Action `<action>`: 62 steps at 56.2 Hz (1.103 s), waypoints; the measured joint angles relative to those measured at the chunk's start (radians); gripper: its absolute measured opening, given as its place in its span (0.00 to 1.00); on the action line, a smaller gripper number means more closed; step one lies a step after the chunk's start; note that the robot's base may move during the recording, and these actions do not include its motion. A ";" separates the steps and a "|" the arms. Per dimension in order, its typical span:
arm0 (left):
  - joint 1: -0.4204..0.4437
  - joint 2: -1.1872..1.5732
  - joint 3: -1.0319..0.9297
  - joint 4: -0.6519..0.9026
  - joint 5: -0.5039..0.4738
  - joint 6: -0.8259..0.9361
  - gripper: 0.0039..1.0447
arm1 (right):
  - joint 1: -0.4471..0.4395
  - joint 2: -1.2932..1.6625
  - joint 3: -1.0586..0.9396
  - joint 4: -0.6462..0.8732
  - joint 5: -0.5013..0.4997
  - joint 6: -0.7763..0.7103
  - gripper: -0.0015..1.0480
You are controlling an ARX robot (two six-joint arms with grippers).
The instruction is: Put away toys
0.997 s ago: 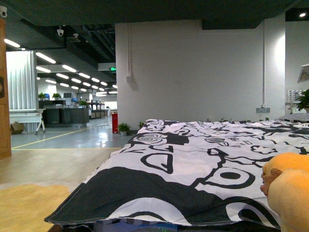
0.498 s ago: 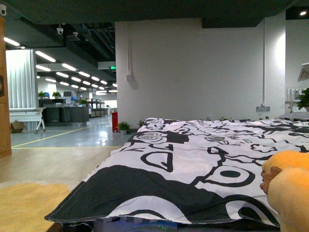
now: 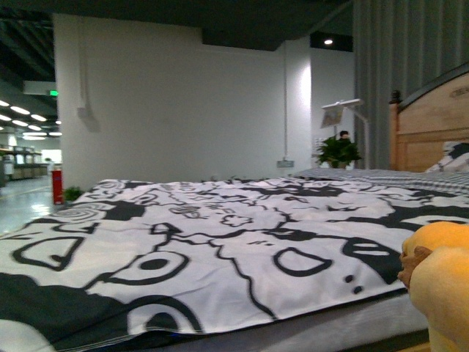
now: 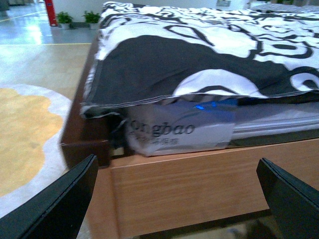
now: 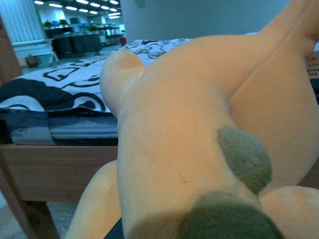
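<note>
One plush (image 3: 440,282) sits close against my right hand, whose grip I cannot tell, my left hand (image 4: 177,199) gapes empty facing the bed (image 3: 220,235), and my view has swung toward the headboard (image 3: 432,125), so I'm likely mid-carry.

- The plush toy (image 3: 438,282) is cut off by the right and bottom edges of the front view; only a rounded orange part is shown.
- In the right wrist view, most of the picture is filled by the plush toy (image 5: 189,124), and its outline is cut by three edges.
- The right gripper is seen only as a dark sliver at the bottom edge of the right wrist view; its jaw state cannot be determined.
- The left gripper (image 4: 174,199) is shown only as two dark fingers (image 4: 60,209), cut by the lower edge.
- The printed lettering (image 4: 159,132) on the mattress is blurred and partly covered by the duvet (image 4: 209,55).
- The headboard (image 3: 432,121) is cut by the right edge.
</note>
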 joint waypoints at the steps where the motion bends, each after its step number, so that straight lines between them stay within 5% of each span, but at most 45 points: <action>1: 0.000 0.000 0.000 0.000 0.000 0.000 0.95 | 0.000 0.000 0.000 0.000 0.000 0.000 0.17; 62: 0.000 0.000 0.000 0.000 0.000 0.000 0.95 | 0.000 -0.001 0.000 0.000 0.000 0.000 0.17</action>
